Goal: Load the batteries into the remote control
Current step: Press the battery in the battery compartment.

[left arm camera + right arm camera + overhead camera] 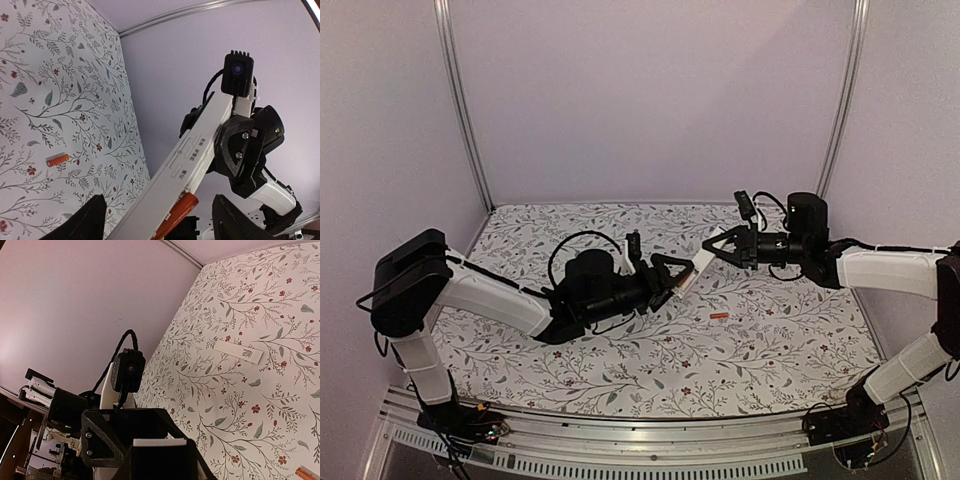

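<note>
The white remote control (197, 150), button side facing the left wrist camera, hangs tilted above the table (692, 272). An orange-red battery (176, 216) lies along its lower edge, one end sticking out. My right gripper (710, 247) is shut on the remote's far end, whose white edge shows between its fingers (160, 442). My left gripper (159, 202) is open around the remote's near part; its left finger is close beside it, the right finger apart. A second battery (720, 316) lies on the table, also visible in the left wrist view (57, 160) and the right wrist view (306, 473).
A flat white strip with a dark label (239, 351) lies on the floral table cover (620, 370). The plain enclosure walls and metal corner posts (465, 110) stand at the back. The metal front rail (650, 440) runs along the near edge.
</note>
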Action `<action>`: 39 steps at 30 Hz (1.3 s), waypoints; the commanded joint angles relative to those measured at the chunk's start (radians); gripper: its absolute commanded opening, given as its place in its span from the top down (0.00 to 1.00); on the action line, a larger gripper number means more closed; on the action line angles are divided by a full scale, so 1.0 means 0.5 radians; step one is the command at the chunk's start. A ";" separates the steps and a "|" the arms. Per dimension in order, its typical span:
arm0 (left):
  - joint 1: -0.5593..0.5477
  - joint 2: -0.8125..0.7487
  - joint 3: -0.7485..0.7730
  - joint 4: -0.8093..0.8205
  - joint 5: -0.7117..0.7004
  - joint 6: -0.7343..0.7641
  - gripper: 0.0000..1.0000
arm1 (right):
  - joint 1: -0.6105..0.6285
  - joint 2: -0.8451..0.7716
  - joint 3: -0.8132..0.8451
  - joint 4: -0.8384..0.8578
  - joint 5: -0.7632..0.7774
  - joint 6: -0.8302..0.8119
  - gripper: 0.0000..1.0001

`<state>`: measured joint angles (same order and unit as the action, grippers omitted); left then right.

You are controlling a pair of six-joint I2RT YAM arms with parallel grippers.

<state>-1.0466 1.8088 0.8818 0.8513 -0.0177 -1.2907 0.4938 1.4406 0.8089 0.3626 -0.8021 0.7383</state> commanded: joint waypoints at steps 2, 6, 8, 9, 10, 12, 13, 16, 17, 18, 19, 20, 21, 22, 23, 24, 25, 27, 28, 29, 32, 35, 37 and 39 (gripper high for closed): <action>0.031 0.026 0.068 0.052 0.002 0.010 0.27 | 0.038 -0.037 0.048 -0.067 0.006 -0.053 1.00; 0.031 0.014 0.079 0.006 -0.006 0.022 0.28 | 0.044 -0.037 0.062 -0.095 0.011 -0.068 1.00; 0.034 0.014 0.075 -0.002 -0.013 0.016 0.30 | 0.048 -0.036 0.066 -0.102 0.007 -0.074 1.00; 0.036 0.015 0.072 -0.003 -0.016 0.009 0.31 | 0.046 -0.037 0.066 -0.102 0.006 -0.077 1.00; 0.039 0.017 0.068 -0.004 -0.017 -0.001 0.33 | 0.048 -0.037 0.066 -0.102 0.008 -0.078 1.00; 0.043 0.026 0.061 0.003 -0.015 -0.018 0.36 | 0.048 -0.039 0.069 -0.100 0.006 -0.078 1.00; 0.046 0.029 0.059 0.008 -0.014 -0.025 0.37 | 0.049 -0.038 0.069 -0.099 0.003 -0.075 1.00; 0.048 0.037 0.044 0.029 -0.014 -0.038 0.41 | 0.048 -0.042 0.074 -0.096 -0.009 -0.064 1.00; 0.050 0.037 0.039 0.030 -0.014 -0.039 0.42 | 0.049 -0.043 0.075 -0.096 -0.012 -0.060 1.00; 0.048 0.037 0.037 0.031 -0.014 -0.036 0.44 | 0.048 -0.046 0.078 -0.094 -0.015 -0.055 1.00; 0.050 0.036 0.037 0.031 -0.014 -0.033 0.45 | 0.048 -0.048 0.081 -0.089 -0.018 -0.048 1.00; 0.048 0.039 0.040 0.027 -0.014 -0.031 0.46 | 0.048 -0.052 0.086 -0.087 -0.021 -0.042 1.00; 0.049 0.040 0.037 0.026 -0.014 -0.027 0.46 | 0.048 -0.053 0.088 -0.084 -0.023 -0.034 1.00; 0.047 0.040 0.035 0.026 -0.014 -0.024 0.47 | 0.049 -0.053 0.092 -0.079 -0.026 -0.025 1.00; 0.050 0.038 0.029 0.026 -0.019 -0.026 0.47 | 0.048 -0.050 0.094 -0.071 -0.032 -0.009 1.00; 0.048 0.039 0.021 0.029 -0.021 -0.021 0.47 | 0.047 -0.050 0.094 -0.056 -0.039 0.005 1.00; 0.050 0.035 0.012 0.029 -0.028 -0.023 0.47 | 0.046 -0.048 0.096 -0.041 -0.047 0.016 1.00; 0.050 0.033 -0.015 0.038 -0.042 -0.023 0.48 | 0.038 -0.044 0.097 0.000 -0.060 0.051 1.00; 0.051 0.033 -0.021 0.038 -0.044 -0.019 0.48 | 0.032 -0.044 0.095 0.022 -0.070 0.073 1.00; 0.053 0.033 -0.026 0.040 -0.045 -0.009 0.47 | 0.025 -0.037 0.094 0.044 -0.077 0.091 1.00; 0.051 0.005 -0.029 0.032 -0.048 0.085 0.40 | 0.002 -0.023 0.090 0.065 -0.089 0.141 1.00; 0.063 -0.053 -0.044 -0.021 -0.062 0.194 0.35 | -0.025 -0.026 0.069 0.073 -0.092 0.158 1.00; 0.079 -0.088 -0.059 -0.022 -0.032 0.261 0.33 | -0.044 -0.033 0.061 0.076 -0.098 0.170 1.00; 0.083 -0.110 -0.053 -0.051 0.011 0.322 0.33 | -0.058 -0.040 0.057 0.078 -0.104 0.179 1.00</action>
<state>-1.0290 1.7996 0.8700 0.8497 -0.0311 -1.2221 0.4824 1.4391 0.8291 0.3649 -0.8265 0.8051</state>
